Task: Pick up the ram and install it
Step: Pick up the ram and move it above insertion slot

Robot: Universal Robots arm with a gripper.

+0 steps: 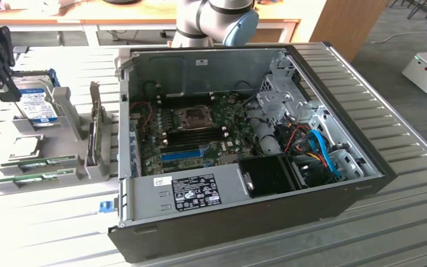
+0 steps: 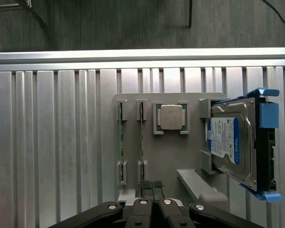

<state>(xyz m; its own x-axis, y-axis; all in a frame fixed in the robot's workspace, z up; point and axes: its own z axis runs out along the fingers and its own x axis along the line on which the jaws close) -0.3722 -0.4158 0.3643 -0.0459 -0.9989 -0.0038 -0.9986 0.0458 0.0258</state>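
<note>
Two alike green sticks stand on edge in the slots of a grey holder (image 2: pixel 173 156). The ram (image 2: pixel 141 142) (image 1: pixel 43 162) is the one beside the processor chip, and the second stick (image 2: pixel 120 142) (image 1: pixel 35 178) lies parallel on its outer side. My gripper (image 2: pixel 152 187) (image 1: pixel 6 92) hangs high above the holder, shut with nothing between its fingers. In the wrist view its tips sit just past the ram's end. The open computer case (image 1: pixel 347 189) lies on the table with its motherboard (image 1: pixel 198 130) exposed.
On the same holder are a silver processor chip (image 2: pixel 171 117) (image 1: pixel 24 146), a hard drive (image 2: pixel 230 147) (image 1: pixel 35 103) in a blue bracket, and an upright card (image 1: pixel 95 125). The ribbed metal table (image 1: pixel 413 167) runs all around. The arm's base (image 1: pixel 213 22) stands behind the case.
</note>
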